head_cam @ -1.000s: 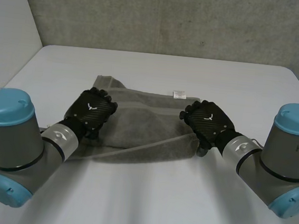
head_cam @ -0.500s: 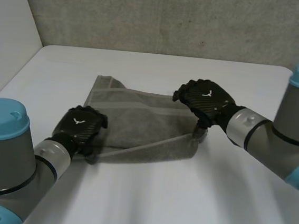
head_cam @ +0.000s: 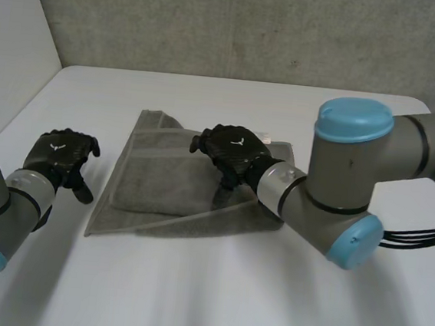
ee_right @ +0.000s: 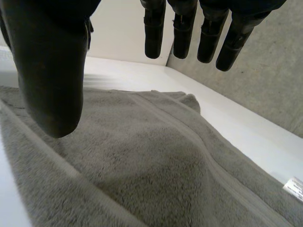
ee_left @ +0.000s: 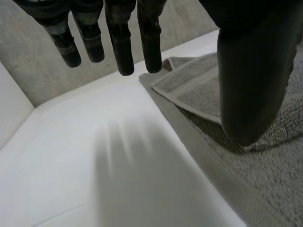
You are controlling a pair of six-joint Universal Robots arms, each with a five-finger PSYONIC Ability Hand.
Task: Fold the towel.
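A grey towel (head_cam: pixel 176 194) lies folded on the white table (head_cam: pixel 213 286), its upper layer set back from the near edge. My left hand (head_cam: pixel 62 154) hovers over bare table just left of the towel, open and holding nothing. In the left wrist view its fingers (ee_left: pixel 120 42) hang straight beside the towel's far left corner (ee_left: pixel 189 85). My right hand (head_cam: pixel 233 149) is above the towel's middle, also open. In the right wrist view its thumb (ee_right: pixel 52 71) and fingers (ee_right: pixel 182 28) stand apart over the towel (ee_right: pixel 156 161) without gripping it.
A small white label (ee_right: pixel 296 188) sits at the towel's far right edge. A grey wall (head_cam: pixel 238 26) runs behind the table and a white panel (head_cam: pixel 12 51) stands at its left. Bare tabletop surrounds the towel, widest in front.
My left hand has drawn back off the towel's left side onto bare table. My right hand has swung from the towel's right edge to above its middle. The near left corner now lies flat.
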